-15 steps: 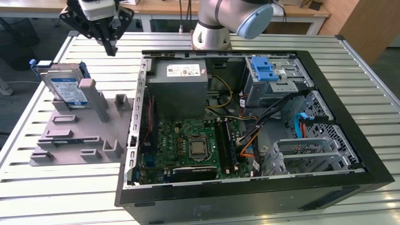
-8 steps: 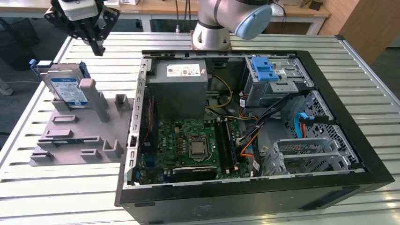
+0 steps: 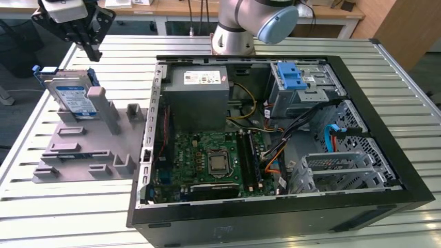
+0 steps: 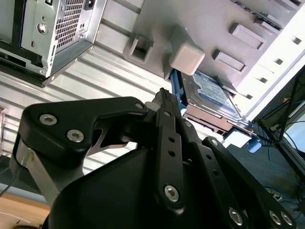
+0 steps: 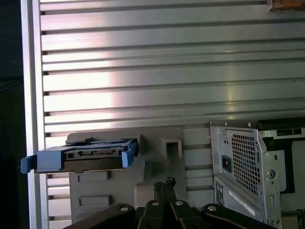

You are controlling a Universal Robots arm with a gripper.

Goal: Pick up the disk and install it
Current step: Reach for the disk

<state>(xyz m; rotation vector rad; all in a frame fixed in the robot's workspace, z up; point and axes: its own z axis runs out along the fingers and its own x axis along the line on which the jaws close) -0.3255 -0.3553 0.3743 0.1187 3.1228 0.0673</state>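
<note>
The disk (image 3: 72, 96) is a silver-grey drive with a blue-and-white label and blue side rails. It stands tilted on its edge in a slot of the grey fixture (image 3: 90, 150), at the exterior view's left. In both wrist views the disk (image 4: 209, 93) (image 5: 81, 157) still rests in that fixture. My gripper (image 3: 92, 51) hangs above and just behind the disk, apart from it. Its fingers (image 5: 164, 187) are pressed together with nothing between them, and the same closed tip (image 4: 164, 98) shows in the second wrist view.
An open computer case (image 3: 386, 155) lies on the slatted metal table (image 3: 406, 88), to the right of the fixture in the exterior view. Inside are a grey power supply (image 3: 200, 98), a motherboard (image 3: 214, 160), loose cables and a drive cage with a blue latch (image 3: 293, 77). The arm's base (image 3: 234, 31) stands behind the case.
</note>
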